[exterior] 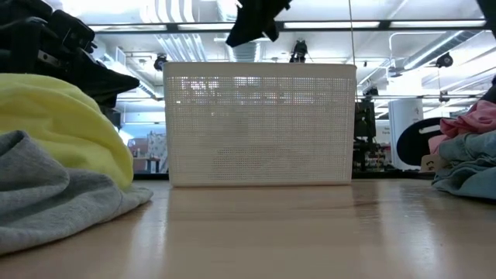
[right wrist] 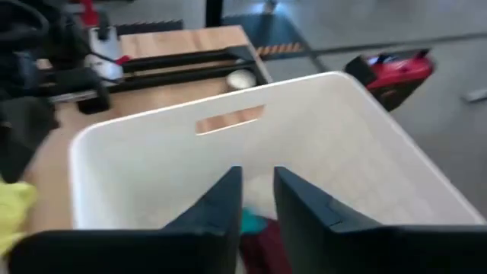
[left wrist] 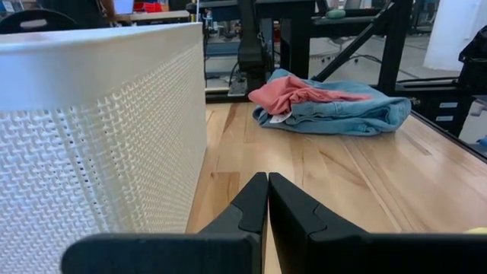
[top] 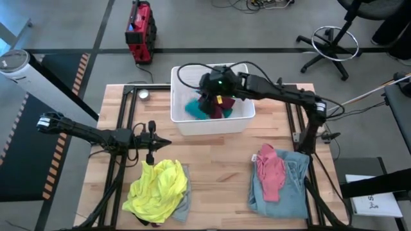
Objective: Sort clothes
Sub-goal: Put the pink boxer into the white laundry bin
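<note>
Right now your right tool [top: 215, 86] is hovering over the white basket [top: 186, 125], its fingers [right wrist: 221, 205] standing narrowly apart and gripping nothing; its wrist view is looking down on a teal piece [right wrist: 253, 222] and a maroon piece [right wrist: 266, 251] inside. From above you are seeing both pieces, teal [top: 194, 108] and maroon [top: 221, 110], lying in the basket, which the low view's mesh wall [exterior: 260, 124] is hiding. Your left tool [top: 151, 144] is waiting above the yellow top [top: 157, 189], its fingers [left wrist: 255, 209] pressed together with nothing between them. Across the tabletop [top: 218, 167], that wrist view is showing the pink garment [left wrist: 293, 93] lying on the light blue jeans [left wrist: 358, 114], well apart from the basket.
</note>
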